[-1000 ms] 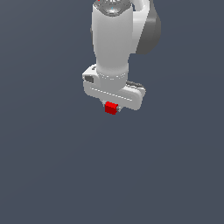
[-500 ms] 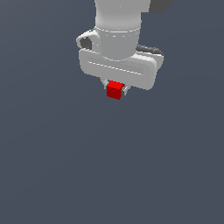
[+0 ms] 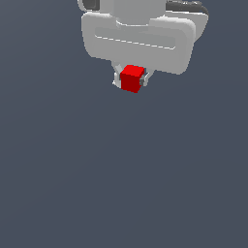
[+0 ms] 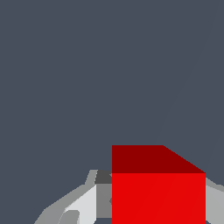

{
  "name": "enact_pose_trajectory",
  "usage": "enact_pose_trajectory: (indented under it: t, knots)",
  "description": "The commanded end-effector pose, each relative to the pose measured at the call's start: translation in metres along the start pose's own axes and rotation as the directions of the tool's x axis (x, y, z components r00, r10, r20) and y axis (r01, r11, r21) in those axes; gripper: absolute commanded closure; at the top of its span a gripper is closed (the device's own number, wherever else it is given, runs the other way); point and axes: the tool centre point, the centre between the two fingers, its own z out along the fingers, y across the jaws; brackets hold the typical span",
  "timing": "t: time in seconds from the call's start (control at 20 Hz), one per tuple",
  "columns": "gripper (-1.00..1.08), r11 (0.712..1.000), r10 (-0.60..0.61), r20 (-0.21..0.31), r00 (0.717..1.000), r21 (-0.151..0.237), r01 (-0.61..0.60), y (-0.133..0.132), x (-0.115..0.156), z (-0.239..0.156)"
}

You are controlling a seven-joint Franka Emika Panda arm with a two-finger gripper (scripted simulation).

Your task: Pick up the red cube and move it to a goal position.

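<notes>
The red cube (image 3: pixel 132 79) is a small bright red block held between the two fingers of my white gripper (image 3: pixel 131 81), near the top of the exterior view. The gripper is shut on the cube, one finger on each side. The white hand body (image 3: pixel 140 41) fills the space above it. In the wrist view the red cube (image 4: pixel 157 192) looms large, with a grey-white finger (image 4: pixel 87 203) at its side. The cube hangs above the grey floor, not touching it.
A plain dark grey floor (image 3: pixel 126 184) spreads under the gripper in the exterior view. No other object shows in either view.
The gripper with the red cube in it has risen and come closer to the exterior camera, so both look larger. The cube stays gripped.
</notes>
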Motion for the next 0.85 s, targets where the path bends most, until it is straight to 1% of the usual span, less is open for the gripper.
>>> enact_pose_trajectory:
  t: [0.0,0.35,0.8]
  knots:
    - [1.08,1.000,0.000,0.000,1.000,0.000,0.000,-0.002,0.002,-0.012]
    - [1.08,1.000,0.000,0.000,1.000,0.000,0.000,-0.006,0.005,-0.031]
    - [1.08,1.000,0.000,0.000,1.000,0.000,0.000,-0.008,0.007,-0.038]
